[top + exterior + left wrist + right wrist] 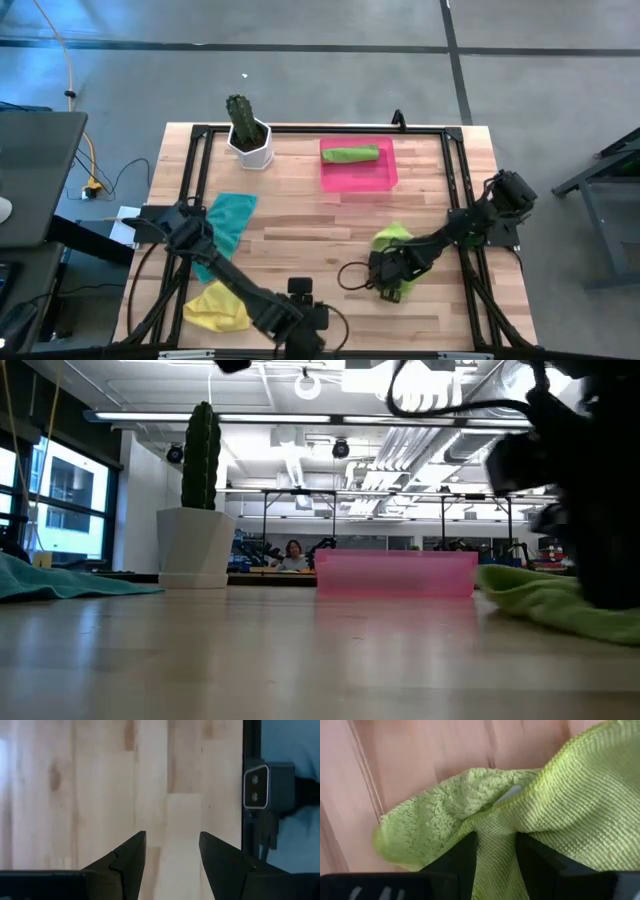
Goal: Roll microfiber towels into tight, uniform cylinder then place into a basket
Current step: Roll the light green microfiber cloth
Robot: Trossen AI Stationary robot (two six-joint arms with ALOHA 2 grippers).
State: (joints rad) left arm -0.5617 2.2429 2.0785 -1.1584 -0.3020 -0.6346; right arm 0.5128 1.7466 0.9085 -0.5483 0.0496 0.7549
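Lime green towel (560,810) under parted right gripper (495,855); left gripper (172,855) hovers parted.

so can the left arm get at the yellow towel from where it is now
Probably yes. The left gripper hangs open and empty over bare wood at the near edge, and the yellow towel lies just beside that arm with nothing on it or between them.

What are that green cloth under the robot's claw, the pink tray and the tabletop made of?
The lime green cloth looks like soft microfibre: one face fuzzy, the other finely ribbed. The right tool is at it with its fingers apart. The shallow pink tray seems to be translucent plastic, smooth and faintly see-through. The pale tabletop appears to be jointed wooden planks with visible grain and knots.
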